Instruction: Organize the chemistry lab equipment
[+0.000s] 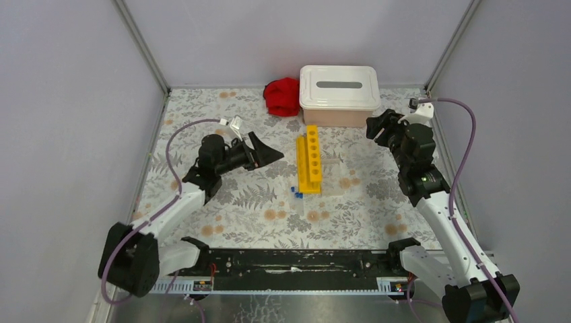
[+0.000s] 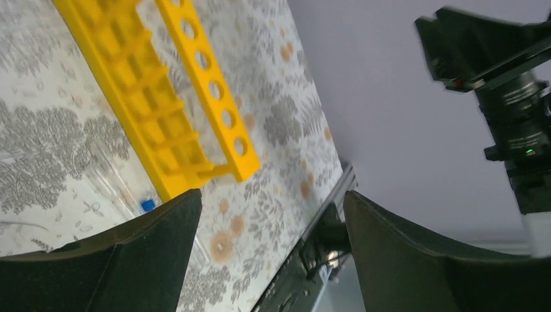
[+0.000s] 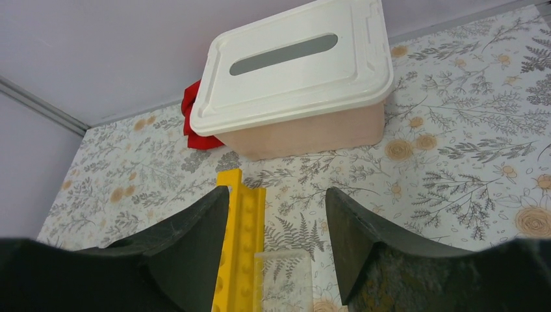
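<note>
top / left arm: elbow bent, forearm running up-table, wrist turned sideways. The left gripper points right toward the yellow rack, near it but apart.
top / right arm: stretched up the right side, wrist raised. The right gripper sits beside the right end of the pinkish bin, aimed left.
top / rack: lies lengthwise mid-table with its far end just short of the bin.
top / tubes: blue-capped tubes lie on the mat at the rack's near-left corner.
top / cloth: red cloth against the bin's left side.
left wrist / pincer: fingers spread wide, nothing between them. The view is rolled.
left wrist / rack: upper left, one blue cap just beside its end.
right wrist / pincer: spread wide and empty.
right wrist / bin: straight ahead, white lid on, slot on top.
right wrist / rack: its end shows between the fingers, with a clear plastic piece just beside it.
</note>
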`<state>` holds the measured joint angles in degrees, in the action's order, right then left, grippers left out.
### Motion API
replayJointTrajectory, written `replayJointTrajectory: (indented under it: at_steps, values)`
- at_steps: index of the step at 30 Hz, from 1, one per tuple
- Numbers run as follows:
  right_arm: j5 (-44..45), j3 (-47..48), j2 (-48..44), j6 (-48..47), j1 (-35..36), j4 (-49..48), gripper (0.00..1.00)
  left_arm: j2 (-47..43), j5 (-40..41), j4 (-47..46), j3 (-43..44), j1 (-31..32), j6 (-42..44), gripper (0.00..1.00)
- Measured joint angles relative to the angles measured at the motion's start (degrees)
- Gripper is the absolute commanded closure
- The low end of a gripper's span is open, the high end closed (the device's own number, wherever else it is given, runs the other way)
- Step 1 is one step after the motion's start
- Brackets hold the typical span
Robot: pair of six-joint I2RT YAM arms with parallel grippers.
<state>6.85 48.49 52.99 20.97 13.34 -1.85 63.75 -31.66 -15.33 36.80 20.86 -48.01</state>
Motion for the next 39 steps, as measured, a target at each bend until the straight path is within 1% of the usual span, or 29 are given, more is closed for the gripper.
replayJointTrajectory:
  at_steps: [1, 3, 5, 6, 8, 9, 11, 15, 17, 19, 21, 24, 25, 27, 28, 32, 39]
  values:
    - [-0.11, -0.28, -0.37, 0.02, 0.07, 0.04, 0.36, 1.84, -1.77, -1.68, -0.55, -0.11, -1.51, 0.2]
    - [-0.37, -0.61, -0.92, 0.04, 0.13, 0.11, 0.36, 4.87, -4.22, -4.24, -2.32, -0.28, -4.17, 0.21]
    - [-0.44, -0.92, -1.49, 0.04, 0.15, 0.28, 0.36, 5.42, -3.67, -2.34, -3.41, 0.26, -4.76, 0.18]
    - [-0.44, -1.05, -1.79, 0.04, 0.17, 0.55, 0.36, 4.98, -2.47, -0.79, -3.28, 0.74, -4.33, 0.19]
    - [-0.46, -1.16, -2.21, 0.04, 0.17, 1.29, 0.36, 3.43, 2.91, 3.96, -2.05, 3.19, -2.43, 0.18]
    - [-0.46, -1.25, -2.4, 0.04, 0.17, 1.7, 0.36, 2.51, 6.6, 7.08, -0.9, 5.35, -1.14, 0.15]
    - [-0.46, -1.53, -2.71, 0.07, 0.17, 2.58, 0.36, 1.49, 12.94, 11.43, 1.2, 8.57, 0.76, 0.11]
    - [-0.37, -2.95, -3.82, 0.17, 0.28, 5.14, 0.36, 2.4, 24.48, 19.02, 4.46, 13.57, 2.71, 0.17]
    - [-0.31, -3.15, -4.31, 0.28, 0.39, 6.62, 0.36, 4.42, 29.92, 22.23, 5.51, 15.82, 3.04, 0.23]
    - [-0.22, -3.15, -4.79, 0.31, 0.5, 7.74, 0.36, 7.17, 34.36, 25.53, 6.82, 18.29, 3.28, 0.31]
    - [0.02, -3.15, -5.42, 0.33, 0.59, 8.98, 0.36, 10.58, 37.7, 28.33, 8.79, 20.31, 3.54, 0.37]
    - [0.22, -3.15, -6.34, 0.52, 0.66, 11.02, 0.36, 16.06, 41.7, 32.35, 13.29, 22.51, 3.98, 0.41]
    - [0.2, -3.15, -6.71, 0.61, 0.66, 11.63, 0.36, 17.57, 42.62, 32.89, 14.49, 22.93, 4.0, 0.45]
    - [0.22, -3.15, -7.5, 0.9, 0.68, 12.81, 0.36, 20.04, 43.91, 33.51, 16.31, 23.45, 3.87, 0.61]
    - [0.22, -3.15, -7.82, 0.96, 0.68, 13.35, 0.36, 21.03, 44.39, 33.9, 16.96, 23.54, 3.74, 0.63]
    - [0.17, -3.15, -8.83, 1.38, 0.83, 14.56, 0.36, 24.9, 45.9, 35.04, 18.73, 23.78, 3.56, 0.67]
    - [0.04, -3.15, -9.84, 1.95, 0.94, 15.45, 0.36, 31.5, 47.36, 36.15, 20.5, 23.78, 3.15, 0.66]
